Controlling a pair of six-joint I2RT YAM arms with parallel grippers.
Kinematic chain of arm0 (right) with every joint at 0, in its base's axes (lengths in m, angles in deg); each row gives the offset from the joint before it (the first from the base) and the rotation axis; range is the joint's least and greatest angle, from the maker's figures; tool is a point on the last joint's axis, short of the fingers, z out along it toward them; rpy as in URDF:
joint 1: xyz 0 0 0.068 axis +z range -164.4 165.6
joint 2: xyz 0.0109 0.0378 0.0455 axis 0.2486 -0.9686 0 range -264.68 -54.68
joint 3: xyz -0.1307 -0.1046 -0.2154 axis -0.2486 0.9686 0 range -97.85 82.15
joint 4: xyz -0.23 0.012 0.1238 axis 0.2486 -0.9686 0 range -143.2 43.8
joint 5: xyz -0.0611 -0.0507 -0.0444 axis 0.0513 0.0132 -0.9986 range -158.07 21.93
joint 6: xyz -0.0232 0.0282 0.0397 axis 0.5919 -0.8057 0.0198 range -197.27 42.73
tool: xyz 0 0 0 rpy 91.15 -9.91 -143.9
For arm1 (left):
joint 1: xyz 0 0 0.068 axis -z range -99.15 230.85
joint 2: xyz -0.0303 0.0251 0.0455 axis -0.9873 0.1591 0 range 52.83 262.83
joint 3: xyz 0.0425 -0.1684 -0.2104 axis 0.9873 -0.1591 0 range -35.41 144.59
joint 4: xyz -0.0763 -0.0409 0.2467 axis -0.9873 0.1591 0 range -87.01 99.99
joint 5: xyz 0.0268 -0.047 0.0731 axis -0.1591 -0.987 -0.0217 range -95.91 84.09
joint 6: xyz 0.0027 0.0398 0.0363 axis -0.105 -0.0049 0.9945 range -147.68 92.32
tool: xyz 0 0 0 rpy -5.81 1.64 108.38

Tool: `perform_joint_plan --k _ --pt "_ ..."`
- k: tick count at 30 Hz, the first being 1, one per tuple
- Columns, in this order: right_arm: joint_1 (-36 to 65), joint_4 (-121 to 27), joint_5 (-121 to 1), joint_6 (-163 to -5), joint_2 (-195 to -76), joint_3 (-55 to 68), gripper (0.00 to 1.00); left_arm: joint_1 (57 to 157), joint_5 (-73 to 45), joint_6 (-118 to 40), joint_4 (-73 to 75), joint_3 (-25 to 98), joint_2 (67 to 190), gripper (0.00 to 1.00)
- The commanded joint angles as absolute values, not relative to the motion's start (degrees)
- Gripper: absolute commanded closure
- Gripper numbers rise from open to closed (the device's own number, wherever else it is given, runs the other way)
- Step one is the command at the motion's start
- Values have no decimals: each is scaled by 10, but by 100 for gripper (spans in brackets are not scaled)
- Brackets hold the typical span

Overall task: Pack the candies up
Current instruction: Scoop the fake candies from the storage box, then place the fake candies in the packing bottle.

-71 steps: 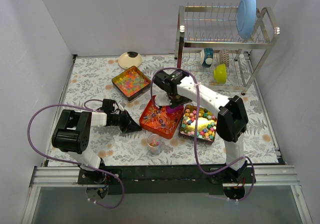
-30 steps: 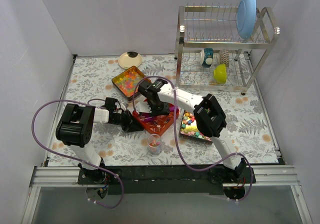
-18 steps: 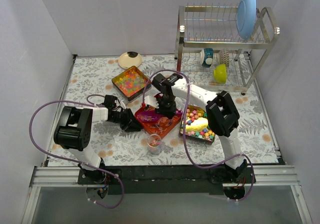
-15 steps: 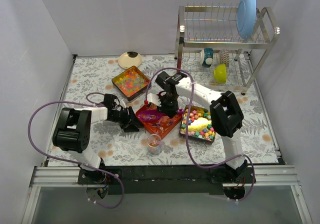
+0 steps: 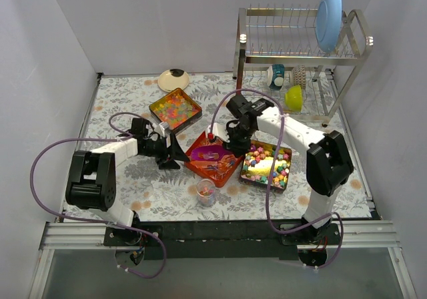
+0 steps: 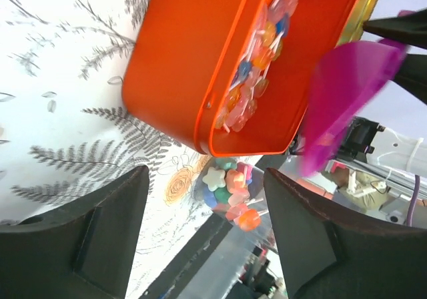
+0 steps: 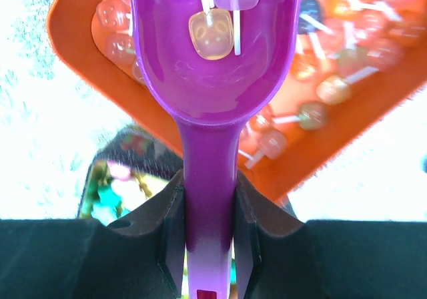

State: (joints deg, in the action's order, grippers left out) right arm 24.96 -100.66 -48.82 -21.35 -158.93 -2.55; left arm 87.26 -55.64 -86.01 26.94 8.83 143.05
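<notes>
A few wrapped candies (image 7: 212, 25) are now carried in the purple scoop (image 7: 207, 79), which has been drawn back out of the heap and is held over the orange tray (image 5: 223, 171) at mid-table, its handle clamped by the right gripper (image 7: 208, 205). The left gripper (image 5: 177, 157), spread wide and holding nothing, has been kept just left of the tray. The load is judged ready for tipping into the part-filled small cup (image 5: 205, 191) just near of the tray

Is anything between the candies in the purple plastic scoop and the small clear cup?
Yes. Between the candies in the purple plastic scoop and the small clear cup lies only the orange tray rim.
</notes>
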Motion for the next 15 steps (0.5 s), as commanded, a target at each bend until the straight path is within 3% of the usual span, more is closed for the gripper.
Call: perform_joint_plan --k 1,6,15 --pt "237 -1053 -482 -165 -1518 -68 99 830 -577 -828 274 115 1387 31" --pt "244 -1116 -494 -131 -1485 -117 99 752 -607 -846 259 133 1377 31" --pt "297 -1212 -598 -85 -1441 -116 99 716 -593 -853 239 135 1340 30"
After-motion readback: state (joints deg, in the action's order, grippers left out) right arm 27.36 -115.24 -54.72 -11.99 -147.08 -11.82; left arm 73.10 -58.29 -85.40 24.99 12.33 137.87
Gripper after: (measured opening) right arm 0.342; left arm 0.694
